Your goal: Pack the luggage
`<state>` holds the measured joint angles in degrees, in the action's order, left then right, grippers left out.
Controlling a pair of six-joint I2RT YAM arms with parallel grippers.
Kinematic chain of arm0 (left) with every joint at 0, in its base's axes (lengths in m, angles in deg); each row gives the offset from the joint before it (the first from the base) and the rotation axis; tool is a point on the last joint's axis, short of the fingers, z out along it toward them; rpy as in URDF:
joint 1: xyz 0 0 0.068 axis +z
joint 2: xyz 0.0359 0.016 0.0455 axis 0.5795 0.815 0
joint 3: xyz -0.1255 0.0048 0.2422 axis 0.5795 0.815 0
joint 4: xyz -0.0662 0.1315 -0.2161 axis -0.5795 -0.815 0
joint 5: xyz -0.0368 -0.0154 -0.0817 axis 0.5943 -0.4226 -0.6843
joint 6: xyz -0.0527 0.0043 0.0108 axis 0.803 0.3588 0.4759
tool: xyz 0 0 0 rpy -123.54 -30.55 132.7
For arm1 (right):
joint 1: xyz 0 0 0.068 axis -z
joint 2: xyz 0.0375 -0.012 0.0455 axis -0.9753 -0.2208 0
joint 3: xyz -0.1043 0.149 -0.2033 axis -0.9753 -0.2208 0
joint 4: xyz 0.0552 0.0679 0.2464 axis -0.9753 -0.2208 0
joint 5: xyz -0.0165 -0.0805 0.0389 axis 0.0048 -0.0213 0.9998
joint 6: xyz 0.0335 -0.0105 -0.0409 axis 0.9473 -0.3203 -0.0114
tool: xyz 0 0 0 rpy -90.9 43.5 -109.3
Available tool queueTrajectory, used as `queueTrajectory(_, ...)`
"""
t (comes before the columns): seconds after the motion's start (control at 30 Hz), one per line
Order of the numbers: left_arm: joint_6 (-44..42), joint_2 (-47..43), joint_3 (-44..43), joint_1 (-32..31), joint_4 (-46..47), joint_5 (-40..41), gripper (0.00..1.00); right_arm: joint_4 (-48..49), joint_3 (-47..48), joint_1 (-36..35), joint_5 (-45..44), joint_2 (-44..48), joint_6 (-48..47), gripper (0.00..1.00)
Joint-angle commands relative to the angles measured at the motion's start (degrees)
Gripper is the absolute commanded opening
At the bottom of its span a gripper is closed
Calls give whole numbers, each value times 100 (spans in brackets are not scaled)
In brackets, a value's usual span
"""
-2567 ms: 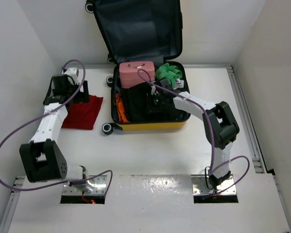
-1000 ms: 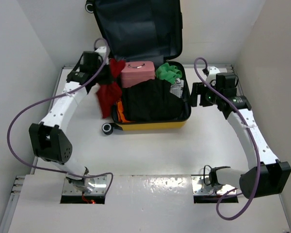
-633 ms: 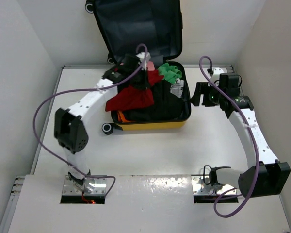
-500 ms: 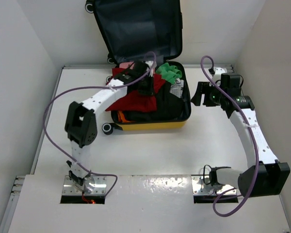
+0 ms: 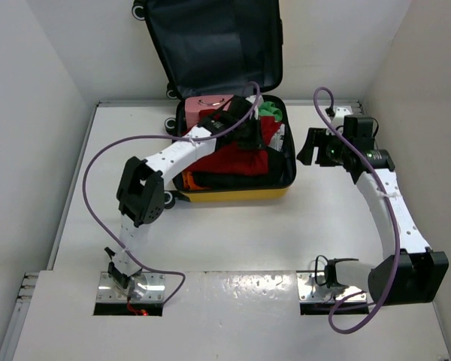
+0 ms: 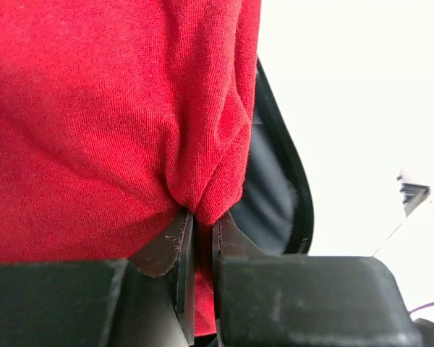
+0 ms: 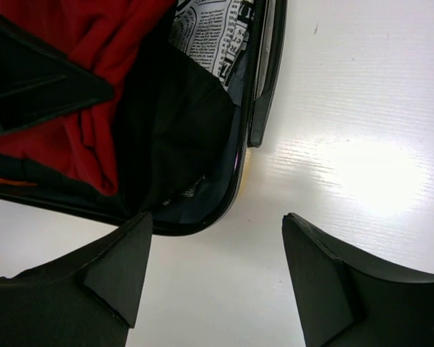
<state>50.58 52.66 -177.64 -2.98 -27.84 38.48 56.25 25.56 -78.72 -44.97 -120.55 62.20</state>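
The yellow luggage (image 5: 233, 195) lies open at the back of the table, its dark lid (image 5: 214, 41) standing up against the wall. Inside are a pink case (image 5: 199, 107), a green cloth (image 5: 270, 110), black clothing (image 5: 218, 180) and a red cloth (image 5: 237, 162). My left gripper (image 5: 254, 135) hangs over the luggage's right half, shut on a fold of the red cloth (image 6: 130, 108); it is also seen in the wrist view (image 6: 200, 220). My right gripper (image 5: 307, 147) stands open beside the luggage's right rim (image 7: 257, 108), above bare table, also in its wrist view (image 7: 217, 220).
A newsprint-patterned item (image 7: 213, 40) lies by the luggage's right wall. White walls close in the table on the left, right and back. A metal rail (image 5: 376, 158) runs along the table's right edge. The luggage's black wheels (image 5: 167, 198) stick out at its left side.
My left arm has carried the red cloth from the table left of the luggage across to its right half, and the cloth now drapes over the black clothing. My right arm has risen and swung out to the right of the luggage.
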Motion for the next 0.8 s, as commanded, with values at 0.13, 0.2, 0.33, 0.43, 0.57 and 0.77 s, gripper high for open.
queueTrajectory(0.13, 799, 7, 186, -213, 651, -135, 0, 100, 195, 51, 118, -49, 110, 72)
queueTrajectory(0.2, 800, 7, 292, -64, 651, -46, 9, 91, 230, 24, 127, -93, 128, 73)
queueTrajectory(0.33, 642, -177, 574, 226, 651, 182, 34, 205, 257, 33, 258, -207, 145, 75)
queueTrajectory(0.43, 263, -466, 811, 376, 755, -29, 52, 398, 239, 25, 364, -286, 207, 75)
queueTrajectory(0.57, -710, -1353, 1364, 490, 1449, -124, 81, 986, 222, -63, 417, -444, 356, 63)
queueTrajectory(0.77, -1152, -2469, 1462, 1210, 1679, -1198, 88, 1558, 484, -230, 232, -857, 733, 60)
